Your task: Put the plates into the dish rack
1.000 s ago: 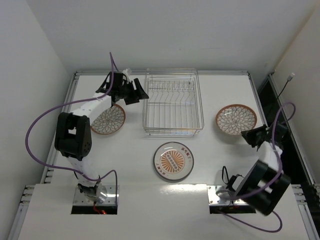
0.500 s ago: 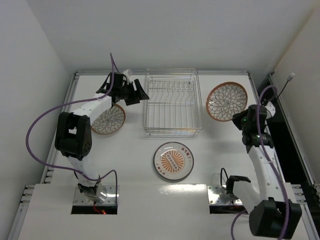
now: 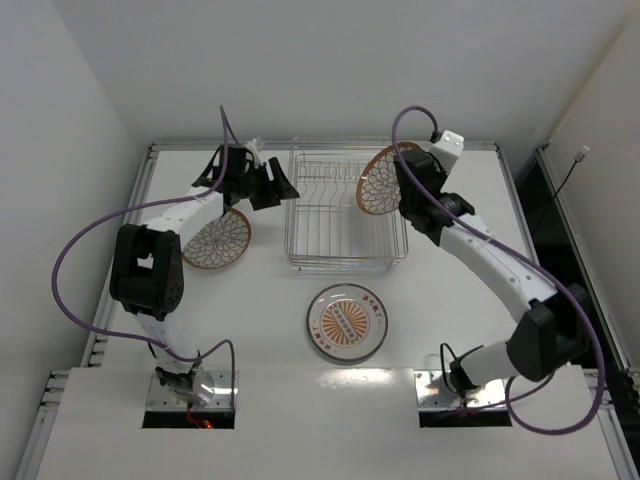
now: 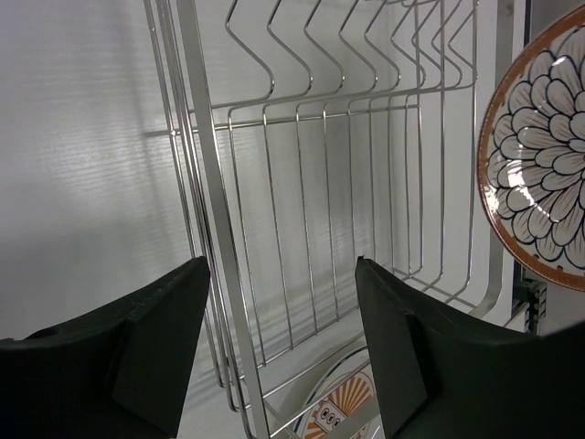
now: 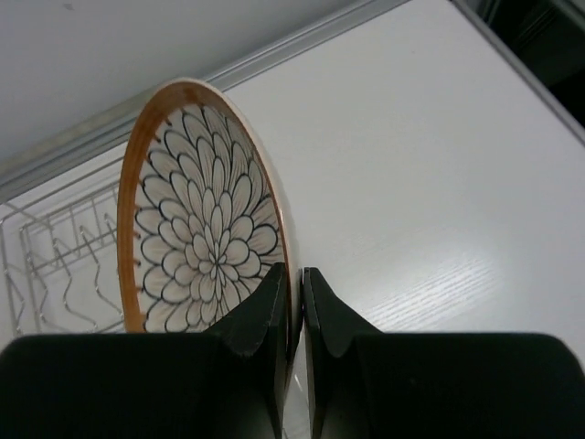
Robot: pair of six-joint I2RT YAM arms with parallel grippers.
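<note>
The dish rack stands at the back middle of the table, a silver wire basket with upright tines. My right gripper is shut on the rim of a petal-pattern plate and holds it on edge above the rack's right end. The right wrist view shows the fingers pinching that plate. My left gripper stands open just left of the rack, nothing between its fingers. A second petal plate lies flat under the left arm. The sunburst plate lies in front of the rack.
White walls close in the table at the back and on both sides, with a metal rail along the edges. A purple cable loops off the left arm, and another hangs off the right arm.
My right arm has swung from the table's right side to the rack's right end, lifting the petal plate off the table and turning it upright. The left arm has not moved.
</note>
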